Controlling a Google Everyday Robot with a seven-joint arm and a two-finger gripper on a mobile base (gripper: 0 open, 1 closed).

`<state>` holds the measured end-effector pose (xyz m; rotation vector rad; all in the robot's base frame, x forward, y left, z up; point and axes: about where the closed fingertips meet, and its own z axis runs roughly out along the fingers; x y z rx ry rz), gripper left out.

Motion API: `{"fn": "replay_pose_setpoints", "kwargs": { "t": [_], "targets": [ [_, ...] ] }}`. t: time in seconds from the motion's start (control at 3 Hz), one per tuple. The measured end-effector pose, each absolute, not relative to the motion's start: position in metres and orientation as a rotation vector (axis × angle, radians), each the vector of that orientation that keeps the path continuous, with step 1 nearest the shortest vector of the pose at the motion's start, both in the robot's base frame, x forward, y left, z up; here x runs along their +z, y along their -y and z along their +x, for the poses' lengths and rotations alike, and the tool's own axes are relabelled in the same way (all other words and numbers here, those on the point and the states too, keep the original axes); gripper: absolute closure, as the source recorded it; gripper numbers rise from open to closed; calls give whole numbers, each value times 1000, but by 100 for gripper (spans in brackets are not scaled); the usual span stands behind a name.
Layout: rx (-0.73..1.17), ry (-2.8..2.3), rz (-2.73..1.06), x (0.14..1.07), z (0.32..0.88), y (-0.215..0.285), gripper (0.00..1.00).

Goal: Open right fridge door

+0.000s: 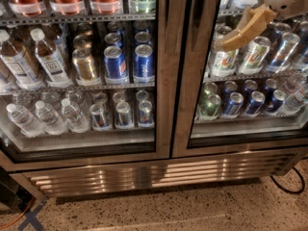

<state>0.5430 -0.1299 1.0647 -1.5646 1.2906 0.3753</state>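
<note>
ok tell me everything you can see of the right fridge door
The right fridge door is a clear glass pane in a wide brushed-steel frame with a dark inner edge. It looks shut, level with the left door. Cans show through it. Its top and right side are cut off. The tan tool hangs before its upper glass; contact cannot be told.
</note>
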Motion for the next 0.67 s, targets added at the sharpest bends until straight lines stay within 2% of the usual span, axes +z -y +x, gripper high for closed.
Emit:
{"fn": "replay_pose_setpoints", "kwargs": {
  "t": [0.67],
  "targets": [
    [409, -1300, -1553, 1061, 542, 129, 13]
  ]
}}
